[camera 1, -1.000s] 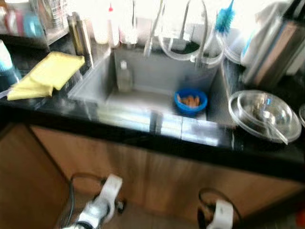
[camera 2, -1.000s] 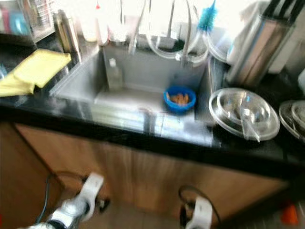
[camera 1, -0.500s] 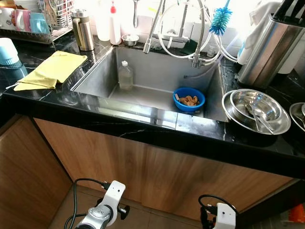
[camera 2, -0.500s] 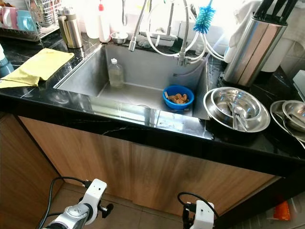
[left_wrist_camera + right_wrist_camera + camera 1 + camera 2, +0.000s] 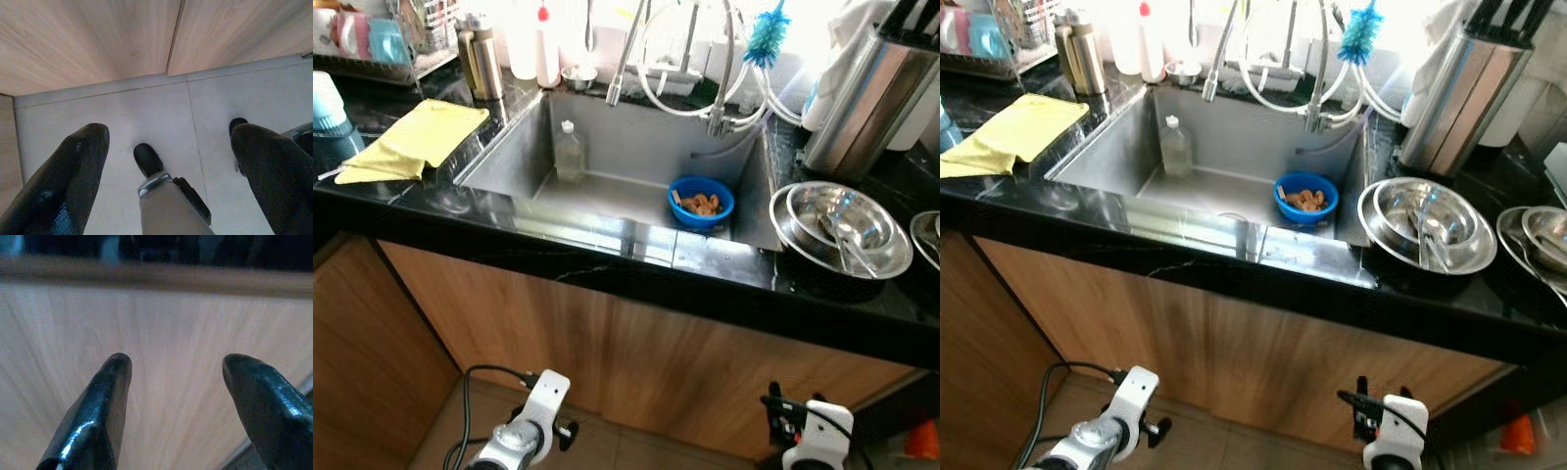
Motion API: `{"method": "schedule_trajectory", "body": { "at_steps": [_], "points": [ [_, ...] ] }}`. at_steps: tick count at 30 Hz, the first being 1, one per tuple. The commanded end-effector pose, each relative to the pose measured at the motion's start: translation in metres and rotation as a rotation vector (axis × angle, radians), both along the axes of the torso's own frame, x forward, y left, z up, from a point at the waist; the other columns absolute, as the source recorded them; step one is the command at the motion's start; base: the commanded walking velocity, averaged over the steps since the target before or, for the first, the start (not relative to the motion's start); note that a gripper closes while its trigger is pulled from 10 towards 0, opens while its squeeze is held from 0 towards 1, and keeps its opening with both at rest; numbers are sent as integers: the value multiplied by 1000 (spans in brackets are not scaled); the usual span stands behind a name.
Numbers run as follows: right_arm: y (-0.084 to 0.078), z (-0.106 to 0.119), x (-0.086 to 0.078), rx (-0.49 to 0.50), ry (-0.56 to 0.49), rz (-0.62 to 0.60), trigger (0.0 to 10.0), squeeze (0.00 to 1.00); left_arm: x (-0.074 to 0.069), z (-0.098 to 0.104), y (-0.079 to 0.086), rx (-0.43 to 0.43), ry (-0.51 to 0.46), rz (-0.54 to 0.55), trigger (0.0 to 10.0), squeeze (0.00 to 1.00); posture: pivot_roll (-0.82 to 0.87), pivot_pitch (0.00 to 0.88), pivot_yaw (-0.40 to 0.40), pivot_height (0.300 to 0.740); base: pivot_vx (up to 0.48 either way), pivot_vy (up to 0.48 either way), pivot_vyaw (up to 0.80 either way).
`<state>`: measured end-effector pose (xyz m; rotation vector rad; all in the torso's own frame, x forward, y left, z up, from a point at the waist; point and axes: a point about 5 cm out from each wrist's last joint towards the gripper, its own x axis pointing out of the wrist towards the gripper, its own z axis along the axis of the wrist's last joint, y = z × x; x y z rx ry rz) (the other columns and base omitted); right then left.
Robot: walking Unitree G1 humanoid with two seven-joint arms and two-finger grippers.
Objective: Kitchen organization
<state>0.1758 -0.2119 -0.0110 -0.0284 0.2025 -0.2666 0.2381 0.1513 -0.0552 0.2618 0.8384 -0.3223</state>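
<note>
- The steel sink [image 5: 524,162] is set into a black tabletop [image 5: 607,279] and serves as the landmark here.
- Inside the sink, a small blue bowl [image 5: 701,206] holding orange-brown scraps sits on the basin floor near the right wall.
- A clear bottle [image 5: 570,154] stands upright in the sink against the back wall, toward the left corner.
- A faucet with looping hoses [image 5: 705,69] rises behind the sink, and a blue bottle brush [image 5: 769,34] stands at its back right corner.
- Left of the sink, a yellow cloth [image 5: 416,142] lies flat on the tabletop; behind it stands a metal flask [image 5: 481,61] near the sink's back left corner, with a dish rack [image 5: 372,44] farther left.
- Right of the sink, nested steel bowls [image 5: 842,230] with utensils inside rest on the tabletop just beside the basin rim; a steel knife block [image 5: 867,103] stands behind them.
- Below the sink, wooden cabinet doors [image 5: 636,362] face the robot.
- The left gripper [image 5: 168,176] hangs low in front of the cabinet, over the pale tiled floor [image 5: 156,107]; its fingers [image 5: 63,181] are spread wide and hold nothing.
- The right gripper [image 5: 183,406] also hangs low, pointing at the cabinet door below the sink; its fingers [image 5: 98,416] are spread apart, empty.
</note>
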Motion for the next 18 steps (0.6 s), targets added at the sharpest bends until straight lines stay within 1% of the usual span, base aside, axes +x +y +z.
{"method": "schedule_trajectory", "body": {
  "at_steps": [1,7,8,9,11,13,15,18],
  "points": [
    [-3,12,7,-25,-52,-7,10000,0,-4,-3,0,9,19,-14,10000,0,118,46,-103,740,0,0,0],
    [-10,49,14,-95,-150,-8,10000,0,-7,-5,-3,11,25,-14,10000,0,113,48,-105,740,0,0,0],
    [-13,61,18,-103,-185,-15,10000,0,-8,-6,-5,10,28,-16,10000,0,110,50,-104,740,0,0,0],
    [-13,61,18,-103,-185,-15,10000,0,-8,-6,-5,10,28,-16,10000,0,110,50,-104,740,0,0,0],
    [-16,77,26,-119,-230,-19,10000,0,-9,-6,-6,10,31,-17,10000,0,108,51,-105,740,0,0,0],
    [-17,82,28,-125,-243,-16,10000,0,-9,-6,-6,10,31,-16,10000,0,111,52,-107,740,0,0,0],
    [-18,93,33,-122,-262,-25,10000,0,-9,-7,-7,8,30,-13,10000,0,113,52,-107,740,0,0,0],
    [-18,100,36,-128,-267,-22,10000,0,-9,-6,-8,7,29,-12,10000,0,112,53,-107,740,0,0,0]
  ]
}}
